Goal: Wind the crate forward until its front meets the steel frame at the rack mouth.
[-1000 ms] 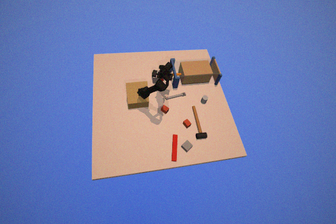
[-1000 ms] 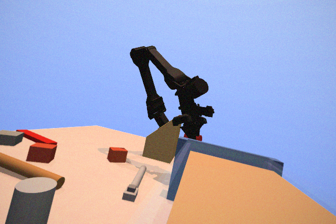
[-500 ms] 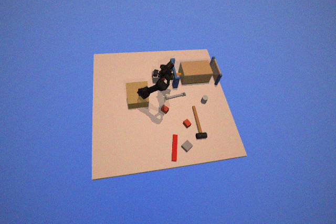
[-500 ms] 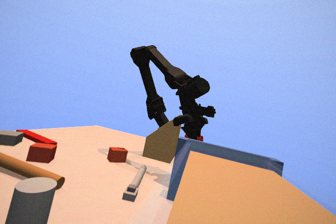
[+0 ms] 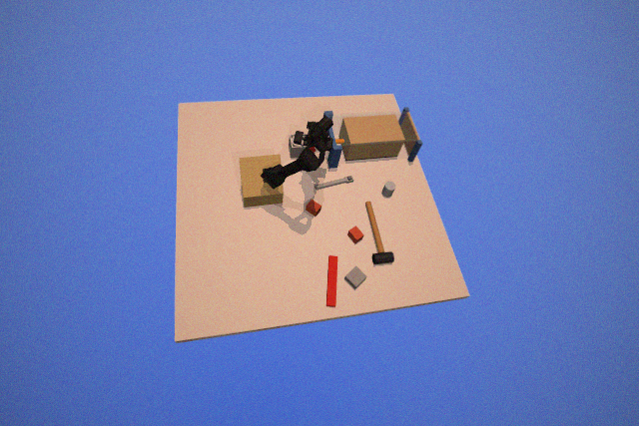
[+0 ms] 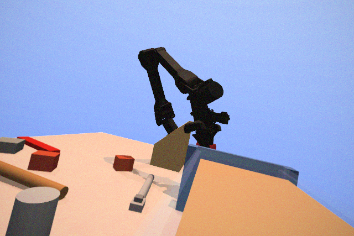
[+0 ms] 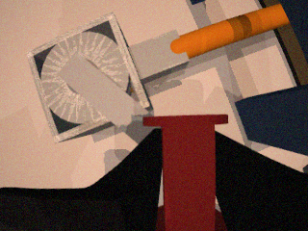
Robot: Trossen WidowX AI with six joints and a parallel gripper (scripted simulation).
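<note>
My gripper (image 5: 313,149) (image 6: 206,144) (image 7: 180,135) is shut on the red grip (image 7: 189,178) of the winch handle. Its grey crank arm (image 7: 96,87) reaches over the round drum of the winch (image 5: 296,150) (image 7: 45,103); the key and hole are hidden. The orange strap (image 5: 338,141) (image 7: 212,38) runs from the winch side toward the crate. The tan crate (image 5: 372,128) (image 6: 243,199) looks flat behind the blue steel frame (image 5: 336,157) (image 6: 243,162) (image 7: 274,117), with a narrow gap in the top view. The clear panels cannot be made out.
A second blue frame (image 5: 414,151) stands behind the crate. A tan block (image 5: 261,174) (image 6: 170,152) is beside the arm. A grey wrench-like tool (image 5: 333,183) (image 6: 145,186), red cubes, a grey cylinder (image 5: 388,189) (image 6: 34,213), a mallet (image 5: 374,227) and a red bar (image 5: 331,280) lie nearer the front.
</note>
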